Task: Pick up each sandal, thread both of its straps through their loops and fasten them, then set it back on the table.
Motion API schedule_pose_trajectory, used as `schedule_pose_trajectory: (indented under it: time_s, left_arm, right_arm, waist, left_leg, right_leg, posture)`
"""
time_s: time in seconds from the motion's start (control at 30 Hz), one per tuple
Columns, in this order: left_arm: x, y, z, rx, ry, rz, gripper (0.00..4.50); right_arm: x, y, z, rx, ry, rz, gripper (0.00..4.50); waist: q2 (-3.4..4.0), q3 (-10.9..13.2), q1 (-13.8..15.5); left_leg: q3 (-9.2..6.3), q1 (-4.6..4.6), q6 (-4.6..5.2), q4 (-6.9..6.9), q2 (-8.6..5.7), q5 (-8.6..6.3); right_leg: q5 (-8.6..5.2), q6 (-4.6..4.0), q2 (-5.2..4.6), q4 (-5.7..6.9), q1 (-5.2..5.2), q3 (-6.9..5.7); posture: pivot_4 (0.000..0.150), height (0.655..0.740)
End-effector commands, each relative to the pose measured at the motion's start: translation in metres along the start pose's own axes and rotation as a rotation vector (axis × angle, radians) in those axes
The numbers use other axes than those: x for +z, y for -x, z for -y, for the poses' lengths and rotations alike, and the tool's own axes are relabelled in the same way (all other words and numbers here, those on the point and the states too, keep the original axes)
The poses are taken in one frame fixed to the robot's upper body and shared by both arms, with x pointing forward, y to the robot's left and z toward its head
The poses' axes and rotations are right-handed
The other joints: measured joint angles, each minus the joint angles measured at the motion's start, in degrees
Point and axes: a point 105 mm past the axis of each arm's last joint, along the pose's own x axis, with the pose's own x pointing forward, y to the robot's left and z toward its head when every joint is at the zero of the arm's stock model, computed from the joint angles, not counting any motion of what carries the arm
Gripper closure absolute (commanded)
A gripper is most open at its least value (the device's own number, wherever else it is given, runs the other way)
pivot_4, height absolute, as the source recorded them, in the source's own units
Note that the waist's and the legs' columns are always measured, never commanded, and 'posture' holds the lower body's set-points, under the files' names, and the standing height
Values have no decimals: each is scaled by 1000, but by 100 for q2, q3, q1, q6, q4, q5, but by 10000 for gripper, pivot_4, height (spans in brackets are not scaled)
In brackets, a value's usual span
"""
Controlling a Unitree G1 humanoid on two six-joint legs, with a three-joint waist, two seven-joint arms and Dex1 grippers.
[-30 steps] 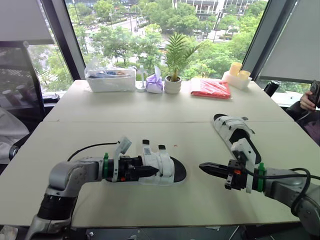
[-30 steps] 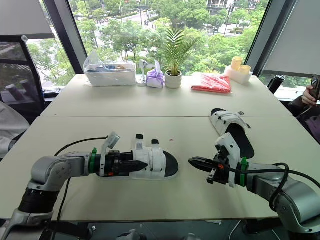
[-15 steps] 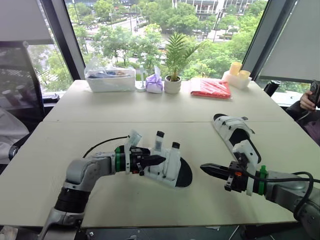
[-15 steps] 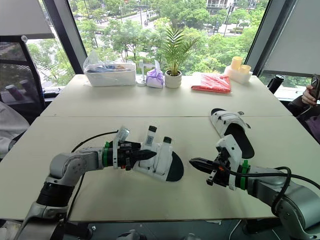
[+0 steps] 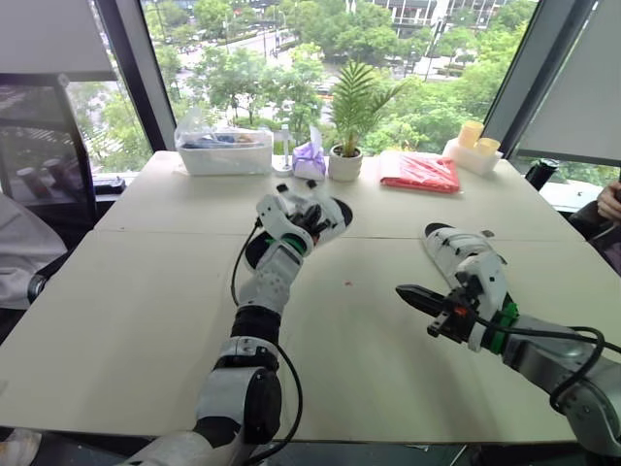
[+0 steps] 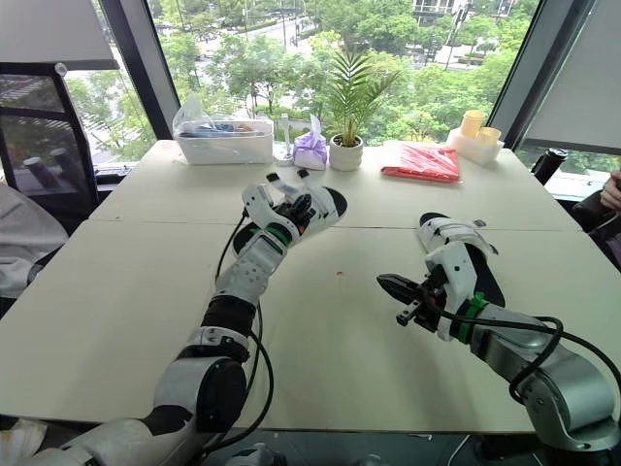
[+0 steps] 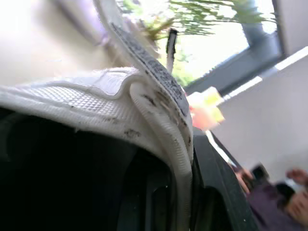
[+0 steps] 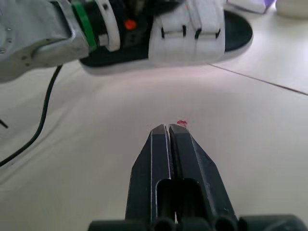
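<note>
Table: pale, smooth and matte, the table [image 5: 146, 291] ran out under tall windows [image 5: 408, 39] with trees behind them.
Raised sandal: the raised sandal [image 5: 325, 216] hung clear of the tabletop over its far half, its black sole thick and stiff.
Left gripper: my left gripper [image 5: 303, 221] was clamped on that sandal's white upper, at the top of a steeply raised arm.
Straps: two broad white straps [image 8: 185, 29], textured and woven-looking, lay side by side across the footbed; I could not tell whether they were fastened.
Right gripper: my right gripper [image 5: 412, 294] hovered low over the table with its black fingers pressed together, holding nothing.
Key relation: the raised sandal lay ahead of my right fingers and to their left, well apart, its long axis crosswise to them; I judged the right arm had to reach forward and up to the straps.
Second sandal: the second sandal [image 5: 464, 254] lay flat just beside my right arm.
</note>
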Motion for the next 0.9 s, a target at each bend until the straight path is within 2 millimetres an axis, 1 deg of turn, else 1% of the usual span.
schedule_pose_trajectory:
  time_s: [0.03,0.07,0.13,0.2,0.27,0.3,0.37,0.4,0.47,0.53,0.57,0.6,0.63,0.7,0.73,0.8,0.83,0.9]
  left_arm:
    - [-1,-8,19,10,133,51,35810]
    - [-3,-8,17,17,150,48,32567]
    - [0,-7,9,35,126,69,21954]
    - [3,-6,6,36,106,74,11951]
    - [3,-2,2,28,17,20,1383]
    - [4,2,3,17,-28,-5,601]
    - [8,15,4,-3,-109,-44,601]
    - [16,25,4,-5,-174,-60,601]
    - [37,52,18,-90,-409,-60,601]
    - [47,76,31,-165,-691,-73,601]
    - [49,87,34,-189,-818,-92,601]
    - [48,94,35,-203,-894,-110,601]
    - [54,106,37,-235,-939,-118,601]
    - [62,123,39,-279,-1009,-132,601]
    - [65,133,36,-291,-1083,-155,601]
    - [61,155,24,-323,-1140,-271,601]
    - [59,163,17,-325,-1148,-324,601]
    - [60,181,1,-296,-1107,-382,601]
  right_arm:
    - [9,1,-2,-10,35,37,45000]
    - [9,2,-2,-11,37,36,45000]
    - [8,2,-1,-12,36,34,45000]
    - [7,2,-1,-12,35,33,45000]
    - [5,0,-3,-1,31,30,45000]
    - [4,-1,-4,6,30,29,45000]
    - [2,-2,-6,16,28,26,45000]
    - [1,-2,-7,23,25,23,45000]
    - [-3,-2,-8,42,11,10,45000]
    - [-11,0,-10,78,2,-24,45000]
    - [-14,0,-12,97,3,-43,45000]
    - [-17,1,-13,110,4,-54,45000]
    - [-18,0,-13,124,-2,-58,45000]
    - [-20,-2,-12,136,-9,-60,45000]
    - [-21,-3,-11,141,-10,-62,45000]
    - [-22,-4,-8,149,-9,-67,45000]
    - [-23,-5,-6,152,-7,-69,45000]
    - [-23,-9,-1,154,-6,-66,45000]
  waist:
    - [0,0,-5]
    - [0,0,-6]
    - [1,-1,-2]
    - [1,-1,-1]
    - [1,-1,-7]
    - [2,-2,-14]
    - [4,-2,-40]
    - [4,-3,-49]
    - [4,-2,-99]
    - [4,-2,-160]
    - [6,-3,-160]
    - [7,-3,-152]
    - [14,-8,-138]
    - [21,-12,-141]
    - [21,-12,-147]
    - [22,-12,-178]
    - [25,-11,-174]
    - [25,-11,-174]
  left_leg:
    - [0,0,0,0,0,0]
    - [0,0,0,0,0,0]
    - [0,1,0,-1,0,0]
    - [1,2,0,-1,0,0]
    - [1,2,0,0,-1,0]
    - [1,3,0,0,-1,0]
    - [0,9,0,-3,0,0]
    - [0,11,-1,-4,1,1]
    - [-2,12,-6,-5,3,4]
    - [-5,11,-47,-8,5,28]
    - [-6,11,-54,-9,5,32]
    - [-6,14,-52,-9,6,31]
    - [-7,15,-40,-8,7,23]
    - [-9,25,-23,-5,8,11]
    - [-15,32,-20,-4,17,9]
    - [-15,33,-19,-4,19,7]
    - [-12,33,-20,-6,21,7]
    - [-12,32,-22,-10,22,9]
  right_leg:
    - [0,0,0,0,-1,0]
    - [0,1,0,0,-1,0]
    - [0,1,0,2,-1,0]
    - [0,1,0,2,0,0]
    - [0,1,0,2,1,0]
    - [0,1,0,3,1,0]
    - [0,1,0,5,3,1]
    - [0,1,1,7,2,3]
    - [0,1,1,11,1,5]
    - [0,1,4,15,-2,6]
    - [-1,0,5,19,-2,5]
    - [-1,-1,5,21,-2,5]
    - [-1,-2,5,22,1,5]
    - [-1,-4,2,14,19,5]
    - [-1,-4,1,11,30,5]
    - [-2,-5,3,9,30,6]
    - [-2,-6,4,13,24,7]
    - [-2,-6,8,13,21,7]
  posture:
    - [1500,7400]
    - [1500,7400]
    - [1500,7400]
    - [1500,7400]
    - [1500,7400]
    - [1500,7400]
    - [1500,7400]
    - [1500,7400]
    - [1500,7400]
    - [1500,7400]
    - [1500,7400]
    - [1500,7400]
    - [1500,7400]
    - [1500,7400]
    - [1500,7400]
    - [1500,7400]
    - [1500,7400]
    - [1500,7400]
